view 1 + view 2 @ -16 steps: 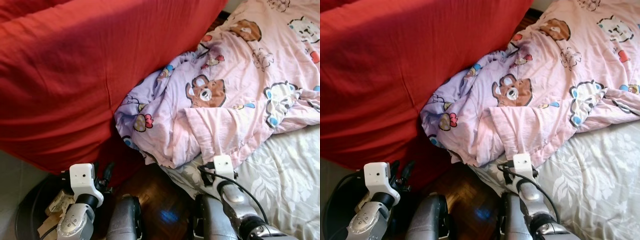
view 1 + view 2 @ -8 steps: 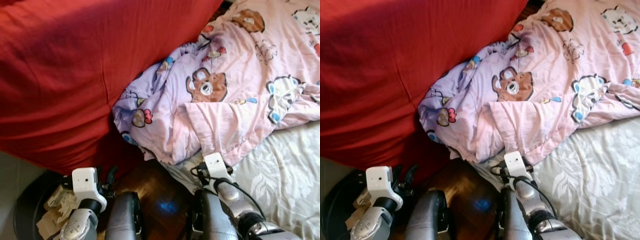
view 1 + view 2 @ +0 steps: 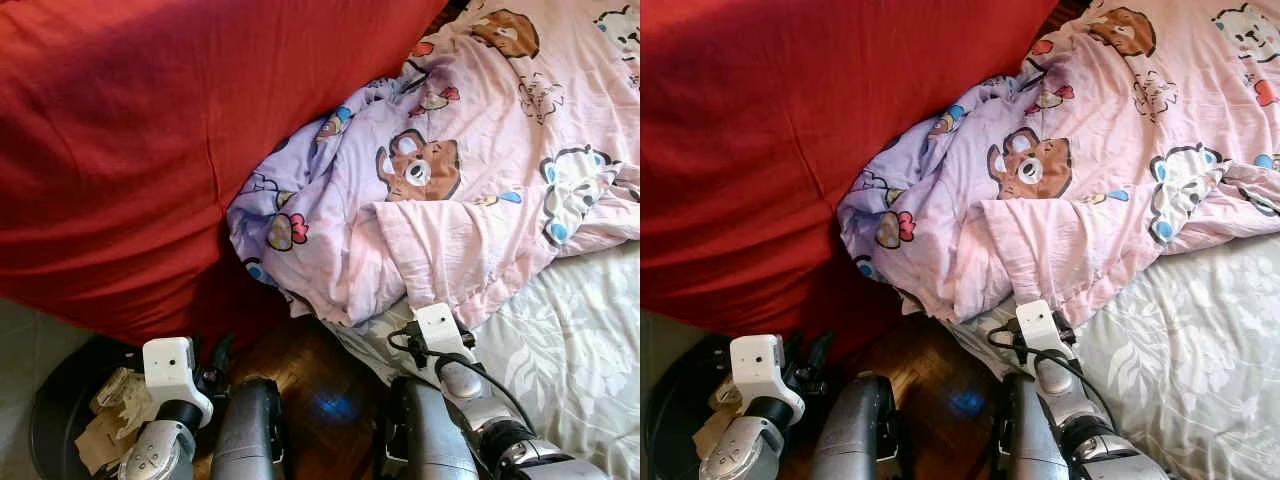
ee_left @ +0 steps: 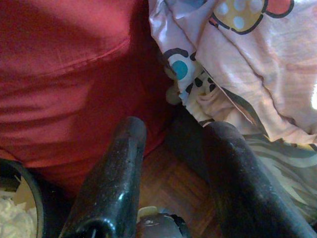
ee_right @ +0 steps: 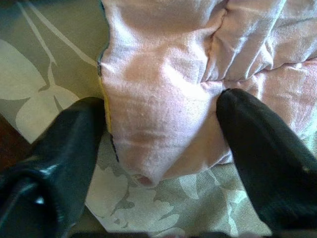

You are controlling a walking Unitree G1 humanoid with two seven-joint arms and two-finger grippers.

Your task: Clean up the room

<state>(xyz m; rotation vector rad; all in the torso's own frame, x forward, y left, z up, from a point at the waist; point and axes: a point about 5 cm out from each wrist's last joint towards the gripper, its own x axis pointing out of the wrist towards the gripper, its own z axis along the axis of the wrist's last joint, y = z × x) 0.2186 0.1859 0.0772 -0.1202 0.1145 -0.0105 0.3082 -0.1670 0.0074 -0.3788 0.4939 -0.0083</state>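
A pink blanket (image 3: 450,180) printed with cartoon bears lies rumpled on the bed, its lilac end bunched against a big red cover (image 3: 150,130). My right gripper (image 5: 163,114) is open, its two fingers on either side of the blanket's folded lower corner (image 5: 148,148) without closing on it. My left gripper (image 4: 173,139) is open and empty, low by the red cover and the wooden floor. A black bin (image 3: 50,430) with crumpled paper (image 3: 115,415) sits beside my left wrist (image 3: 168,370).
The bed's grey sheet (image 3: 570,350) with a white leaf pattern spreads to the right under the blanket. Dark wooden floor (image 3: 310,380) shows between the bed and the red cover, with my two forearms over it.
The whole view has shifted a little, so the camera moved. Both grippers stay open and keep about the same place relative to the blanket.
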